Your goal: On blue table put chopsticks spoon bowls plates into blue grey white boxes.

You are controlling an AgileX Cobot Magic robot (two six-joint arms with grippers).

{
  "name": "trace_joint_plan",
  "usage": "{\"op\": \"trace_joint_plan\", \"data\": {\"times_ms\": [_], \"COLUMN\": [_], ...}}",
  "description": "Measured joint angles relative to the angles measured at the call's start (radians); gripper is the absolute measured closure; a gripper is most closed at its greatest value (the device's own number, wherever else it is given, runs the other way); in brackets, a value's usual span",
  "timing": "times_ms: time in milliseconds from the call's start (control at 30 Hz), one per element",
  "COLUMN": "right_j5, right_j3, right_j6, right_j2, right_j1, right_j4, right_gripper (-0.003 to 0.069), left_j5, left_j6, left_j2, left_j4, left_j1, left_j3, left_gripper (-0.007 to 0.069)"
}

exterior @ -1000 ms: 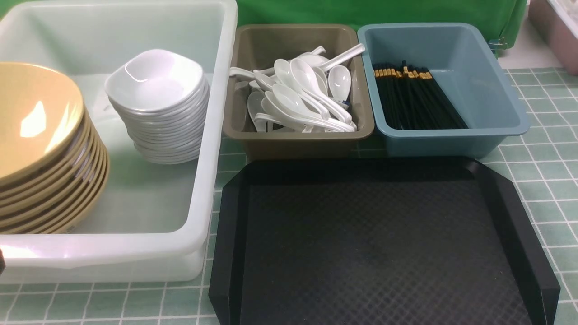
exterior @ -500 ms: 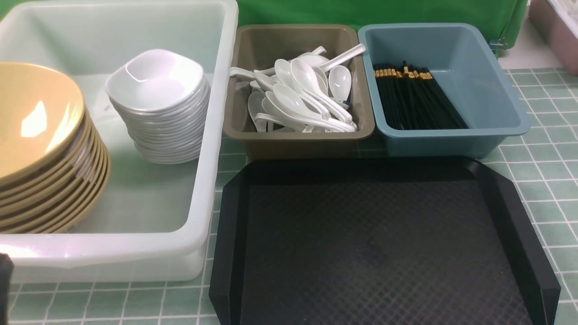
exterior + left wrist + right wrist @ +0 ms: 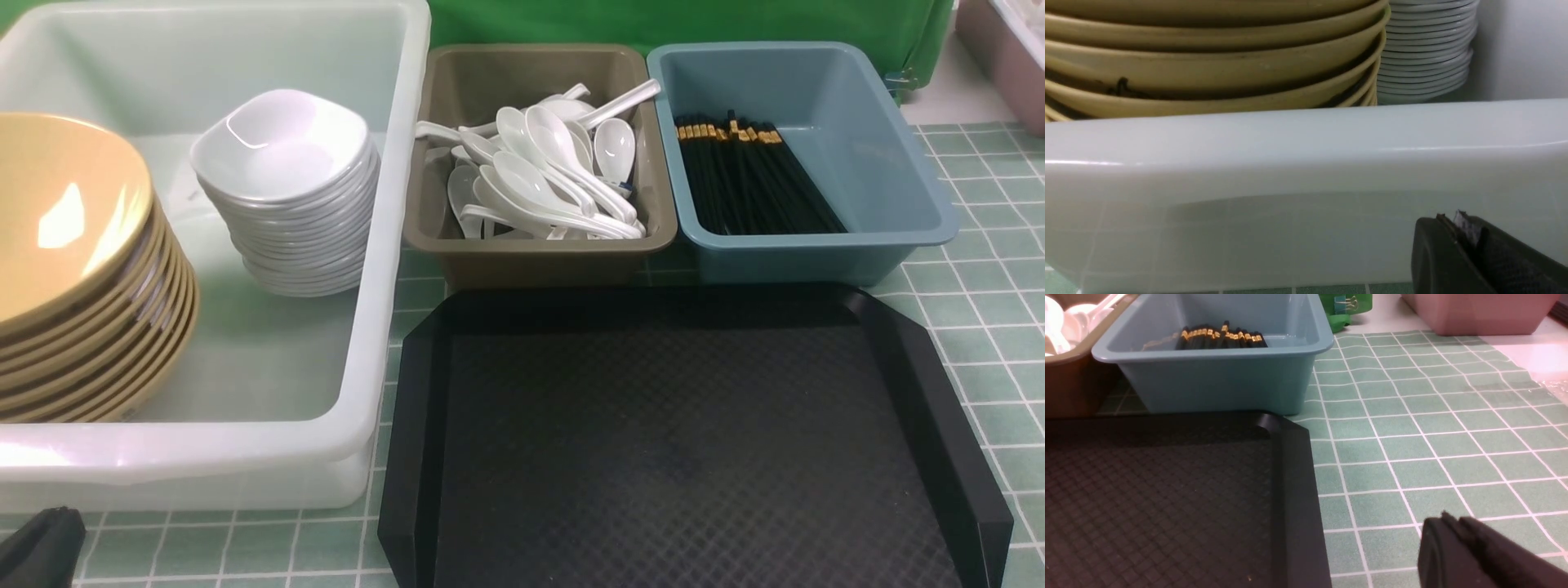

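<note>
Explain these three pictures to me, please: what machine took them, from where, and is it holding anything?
It is a two-armed robot sorting tableware. The wide picture comes from a camera between its arms, looking forward. The other two come from cameras on its wrists.

On the blue table stand three boxes: a white tub with stacked yellow bowls and white plates, an olive box of spoons, and a blue box of chopsticks. A black tray lies bare in front.

The left gripper sits shut, just outside the tub's near wall. The right gripper hangs over the table beside the tray, jaws together. Neither holds anything.
</note>
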Motion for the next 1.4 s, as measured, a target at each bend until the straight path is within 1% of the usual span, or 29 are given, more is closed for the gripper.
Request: {"op": "trace_joint_plan", "data": {"times_ms": [1400], "right_j5": [0.000], "right_j3": [0.000], "right_j6": [0.000], "right_j2": [0.000], "right_j1": [0.000], "right_j4": [0.000], "right_gripper": [0.0536], "left_j5": [0.000], "left_j6": [0.000], "left_j2": [0.000], "left_j4": [0.000], "left_j1": [0.000], "left_j3": [0.000], "left_gripper": [0.0621]}}
